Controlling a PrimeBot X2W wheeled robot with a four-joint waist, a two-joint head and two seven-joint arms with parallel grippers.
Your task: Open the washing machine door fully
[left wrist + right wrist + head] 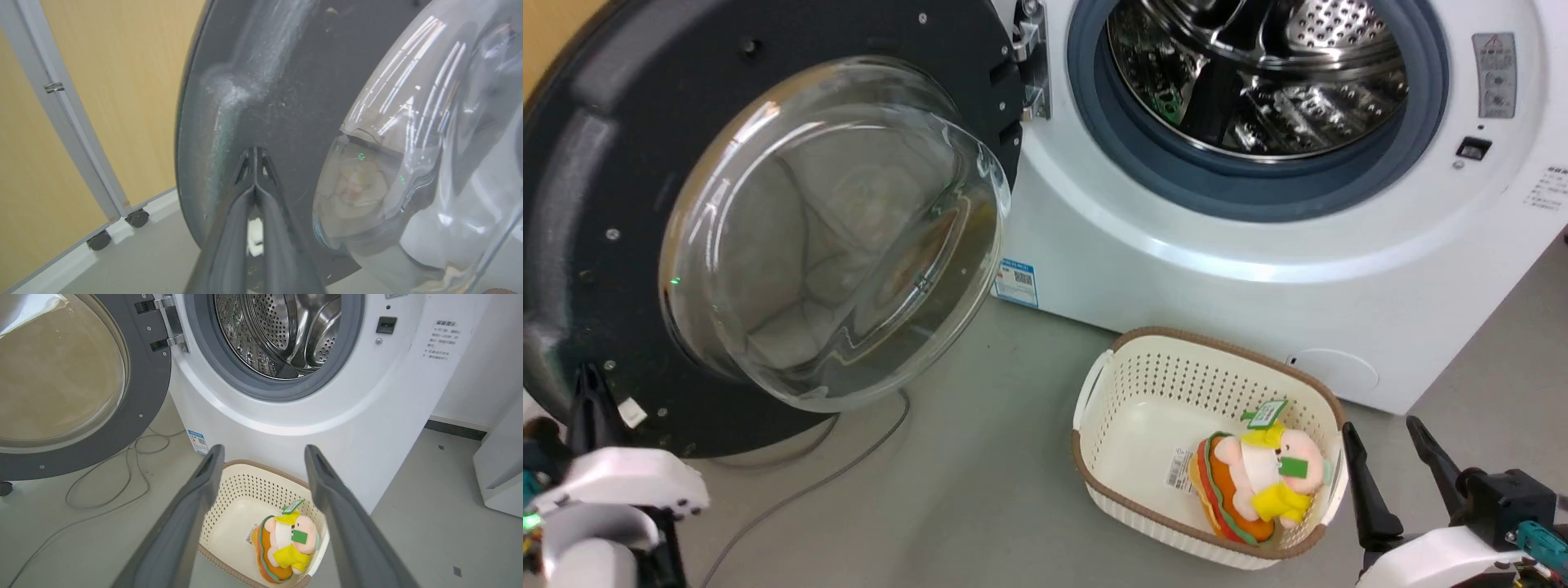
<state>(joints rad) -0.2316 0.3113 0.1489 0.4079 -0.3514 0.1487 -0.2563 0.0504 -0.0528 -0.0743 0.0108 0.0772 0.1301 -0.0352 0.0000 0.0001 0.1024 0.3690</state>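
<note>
The left gripper (254,163) is pressed together at the swung-out door, and the right gripper (263,453) is spread wide, holding nothing.
The left fingertips meet with nothing pinched, lying against the matte black back of the large round washing machine door (572,204) near its lower rim. The door hangs upright from the hinge on the left of the big white front-loading washing machine (1176,269), its bulging glass bowl facing the robot. The right fingers hover beside a cream perforated plastic basket (1217,343).
</note>
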